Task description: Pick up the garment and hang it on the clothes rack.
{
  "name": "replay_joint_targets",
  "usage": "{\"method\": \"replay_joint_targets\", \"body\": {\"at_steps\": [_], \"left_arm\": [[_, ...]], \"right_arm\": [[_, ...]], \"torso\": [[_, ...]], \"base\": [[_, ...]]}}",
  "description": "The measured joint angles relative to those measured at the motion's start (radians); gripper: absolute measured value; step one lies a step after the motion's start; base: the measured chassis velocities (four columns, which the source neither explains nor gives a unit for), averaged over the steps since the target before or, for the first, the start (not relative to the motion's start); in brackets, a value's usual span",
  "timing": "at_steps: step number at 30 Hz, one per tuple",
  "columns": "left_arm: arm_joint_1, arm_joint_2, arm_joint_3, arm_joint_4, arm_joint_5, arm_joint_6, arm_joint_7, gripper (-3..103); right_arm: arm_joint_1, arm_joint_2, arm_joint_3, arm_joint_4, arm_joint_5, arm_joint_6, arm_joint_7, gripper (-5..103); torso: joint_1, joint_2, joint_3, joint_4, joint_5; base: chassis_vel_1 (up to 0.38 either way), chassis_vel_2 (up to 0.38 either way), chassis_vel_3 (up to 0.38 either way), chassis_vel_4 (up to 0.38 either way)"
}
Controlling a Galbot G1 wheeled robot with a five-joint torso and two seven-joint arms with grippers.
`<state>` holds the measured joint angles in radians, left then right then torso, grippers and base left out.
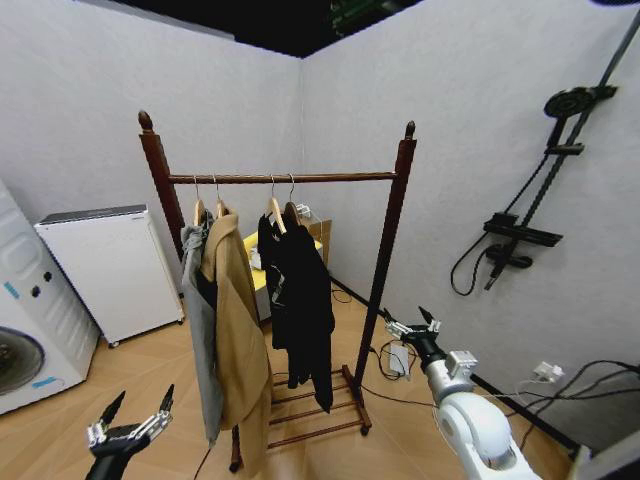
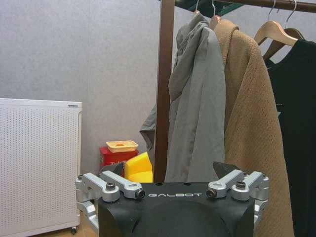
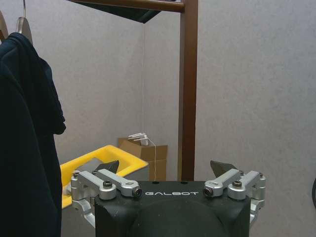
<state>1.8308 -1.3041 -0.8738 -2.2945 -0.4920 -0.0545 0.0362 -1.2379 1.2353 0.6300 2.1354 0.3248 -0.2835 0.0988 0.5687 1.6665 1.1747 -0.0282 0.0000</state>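
To the right of the tan coat (image 1: 238,330), the garment (image 1: 303,300) hangs on the clothes rack (image 1: 395,230); left gripper (image 1: 132,415) and right gripper (image 1: 410,322) gape wide, empty.

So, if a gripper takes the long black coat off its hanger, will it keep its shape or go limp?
Probably limp: the garment hangs in soft folds from its wooden hanger. It may drag or swing, since it reaches far down the clothes rack. It looks fairly light. Both the left gripper and the right gripper are open.
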Motion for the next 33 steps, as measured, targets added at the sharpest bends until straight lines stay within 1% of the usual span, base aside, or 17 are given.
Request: {"method": "replay_joint_targets", "body": {"at_steps": [8,16,24,25,26,33], "left_arm": [[0.0,0.0,0.0,0.0,0.0,0.0,0.0,100],[0.0,0.0,0.0,0.0,0.0,0.0,0.0,100],[0.0,0.0,0.0,0.0,0.0,0.0,0.0,100],[0.0,0.0,0.0,0.0,0.0,0.0,0.0,100],[0.0,0.0,0.0,0.0,0.0,0.0,0.0,100],[0.0,0.0,0.0,0.0,0.0,0.0,0.0,100]], "right_arm": [[-0.003,0.012,-0.028,0.03,-0.015,-0.016,0.014,100],[-0.01,0.022,-0.033,0.044,-0.024,-0.02,0.02,100],[-0.029,0.031,-0.029,0.048,-0.032,-0.013,0.021,100],[-0.03,0.032,-0.028,0.048,-0.033,-0.012,0.021,100],[-0.032,0.033,-0.028,0.05,-0.033,-0.01,0.021,100],[-0.033,0.035,-0.026,0.052,-0.033,-0.002,0.021,100]], "torso": [[0.0,0.0,0.0,0.0,0.0],[0.001,0.0,0.0,0.0001,0.0],[0.0,0.0,0.0,-0.0003,0.0002],[0.0,0.0,0.0,-0.0003,0.0005],[0.0,0.0,0.0,0.0001,-0.0003],[0.0,0.0,0.0,-0.0001,0.0005]], "base": [[0.0,0.0,0.0,0.0],[0.021,-0.033,-0.038,0.015],[0.062,-0.18,-0.197,0.075],[0.088,-0.242,-0.248,0.106],[0.088,-0.26,-0.245,0.11],[0.108,-0.287,-0.298,0.102]]}}
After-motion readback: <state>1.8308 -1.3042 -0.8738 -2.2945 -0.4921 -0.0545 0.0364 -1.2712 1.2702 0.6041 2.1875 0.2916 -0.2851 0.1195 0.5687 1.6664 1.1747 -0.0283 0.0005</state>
